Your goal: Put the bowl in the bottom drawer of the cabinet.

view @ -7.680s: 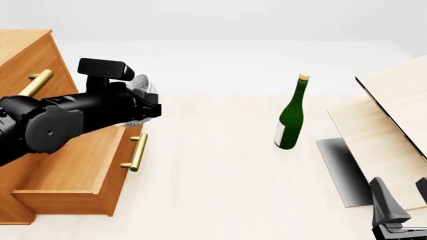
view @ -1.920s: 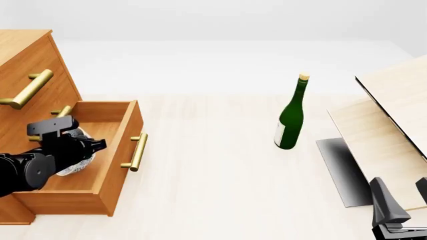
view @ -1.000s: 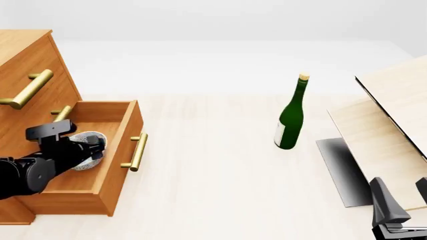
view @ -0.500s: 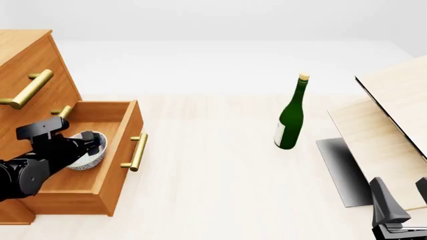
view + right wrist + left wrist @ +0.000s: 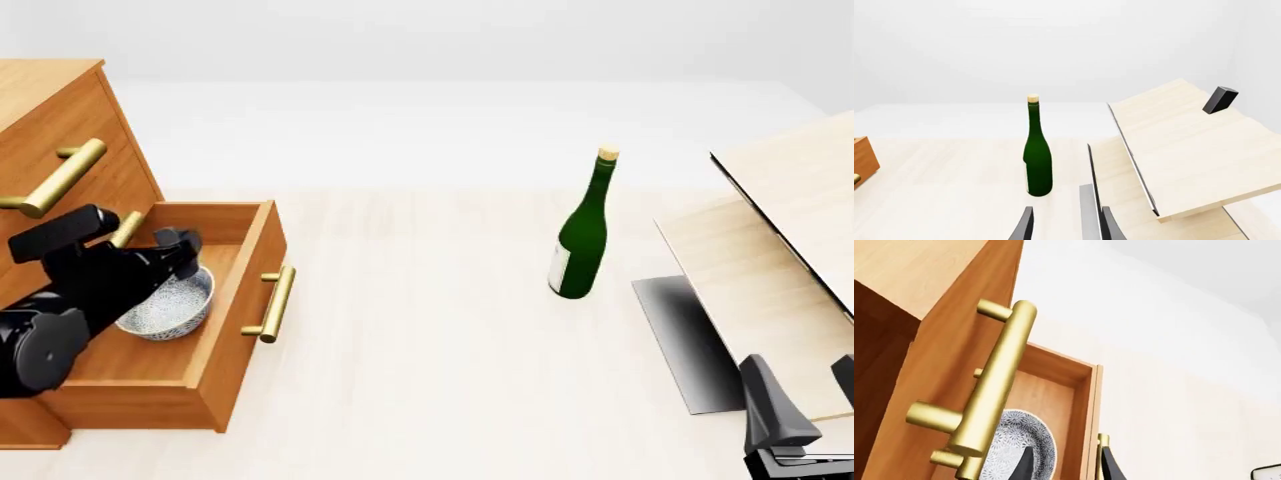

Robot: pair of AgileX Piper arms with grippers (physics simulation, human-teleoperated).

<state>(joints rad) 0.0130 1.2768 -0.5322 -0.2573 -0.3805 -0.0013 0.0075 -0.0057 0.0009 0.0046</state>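
Observation:
The small speckled white bowl (image 5: 171, 308) sits upright on the floor of the pulled-out bottom drawer (image 5: 134, 372) of the orange-brown cabinet (image 5: 54, 110). My left gripper (image 5: 182, 250) hovers just above the bowl's far rim, open and apart from it. In the left wrist view the bowl (image 5: 1021, 440) lies inside the drawer (image 5: 1054, 390), below the left gripper (image 5: 1066, 467). My right gripper (image 5: 805, 395) rests open at the near right corner of the table, holding nothing; in its own wrist view the right gripper (image 5: 1067, 227) has only table between its fingers.
A green bottle (image 5: 582, 240) stands mid-table, right of the drawer's brass handle (image 5: 276, 303). Pale wooden boards (image 5: 787, 250) slope up at the right. An upper drawer's brass handle (image 5: 60, 178) juts out beside my left arm.
My left gripper lowered the bowl into the drawer, let go of it and has risen up and back. The bowl now rests alone. The right arm is unchanged.

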